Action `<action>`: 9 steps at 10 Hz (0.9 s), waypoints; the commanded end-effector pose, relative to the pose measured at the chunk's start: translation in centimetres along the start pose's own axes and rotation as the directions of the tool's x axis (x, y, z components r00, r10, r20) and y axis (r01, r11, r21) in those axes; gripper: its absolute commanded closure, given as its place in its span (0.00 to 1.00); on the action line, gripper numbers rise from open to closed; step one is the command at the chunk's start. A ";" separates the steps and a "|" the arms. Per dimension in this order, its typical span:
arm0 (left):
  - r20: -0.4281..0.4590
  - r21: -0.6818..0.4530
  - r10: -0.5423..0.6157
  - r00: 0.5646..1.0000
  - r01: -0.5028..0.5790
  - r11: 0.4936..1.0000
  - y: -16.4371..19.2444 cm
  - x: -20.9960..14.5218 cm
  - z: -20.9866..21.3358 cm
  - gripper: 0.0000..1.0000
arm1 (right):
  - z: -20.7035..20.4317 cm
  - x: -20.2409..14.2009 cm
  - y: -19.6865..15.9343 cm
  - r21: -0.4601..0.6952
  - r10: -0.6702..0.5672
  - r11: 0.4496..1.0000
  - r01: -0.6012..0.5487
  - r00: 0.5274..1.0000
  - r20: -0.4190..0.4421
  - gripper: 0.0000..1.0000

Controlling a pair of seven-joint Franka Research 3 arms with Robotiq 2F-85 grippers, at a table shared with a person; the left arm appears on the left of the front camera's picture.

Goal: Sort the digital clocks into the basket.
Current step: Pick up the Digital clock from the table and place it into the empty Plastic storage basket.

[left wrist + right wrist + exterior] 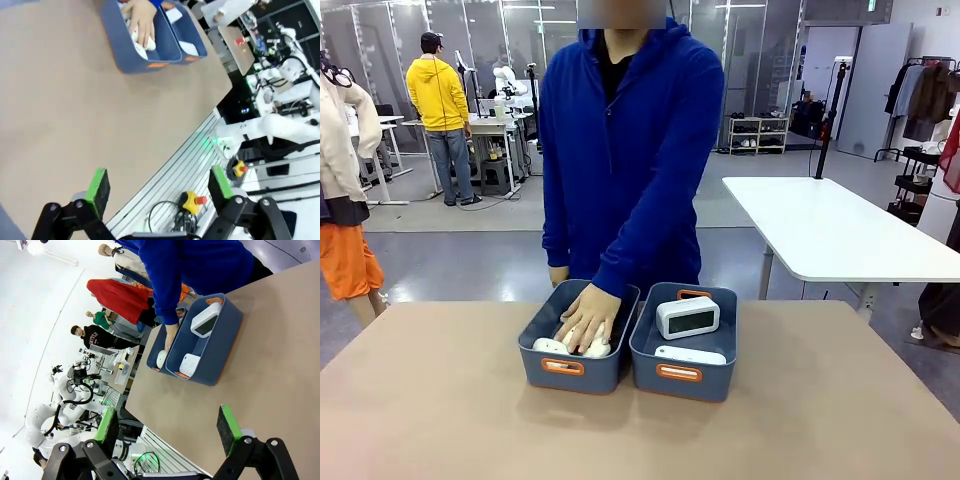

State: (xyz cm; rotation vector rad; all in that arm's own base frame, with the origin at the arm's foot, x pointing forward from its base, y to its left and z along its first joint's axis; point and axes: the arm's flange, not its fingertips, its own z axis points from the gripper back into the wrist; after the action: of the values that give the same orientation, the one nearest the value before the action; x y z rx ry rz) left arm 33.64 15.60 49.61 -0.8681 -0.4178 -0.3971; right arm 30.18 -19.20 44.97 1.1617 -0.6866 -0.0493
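Observation:
Two slate-blue bins stand side by side at the table's middle. The right basket (684,371) (220,345) holds two white digital clocks: one (687,317) (205,320) propped up with its dark display showing, the other (690,355) (187,364) lying flat in front of it. The person's hand (588,316) (142,20) rests inside the left bin (565,370) (131,50) on white plush toys (552,346). In its wrist view my left gripper (159,187) hangs open over the table's near edge, far from the bins. My right gripper (170,426) is open too, away from the basket.
The tan table (440,410) is bare around the bins. A white table (830,230) stands behind at the right. A person in a yellow jacket (438,110) stands far off at the left. An emergency-stop button (192,201) sits below the table edge.

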 end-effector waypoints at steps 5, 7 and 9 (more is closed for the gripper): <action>-0.032 0.031 -0.004 0.999 0.005 1.000 -0.3 1.1 -0.3 0.00 | -0.2 0.0 0.0 0.002 0.018 1.000 -0.018 1.000 0.017 0.00; -0.032 0.031 -0.004 0.999 0.005 1.000 -0.3 1.1 -0.3 0.00 | -0.2 0.0 0.0 0.002 0.018 1.000 -0.018 1.000 0.017 0.00; -0.032 0.031 -0.004 0.999 0.005 1.000 -0.3 1.1 -0.3 0.00 | -0.2 0.0 0.0 0.002 0.018 1.000 -0.018 1.000 0.017 0.00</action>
State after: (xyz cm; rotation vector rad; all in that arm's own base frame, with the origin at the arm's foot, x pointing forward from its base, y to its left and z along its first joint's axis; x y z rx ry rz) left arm 34.15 14.71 49.94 -0.8480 -0.4027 -0.4144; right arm 30.18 -19.20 44.98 1.1617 -0.6870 -0.0493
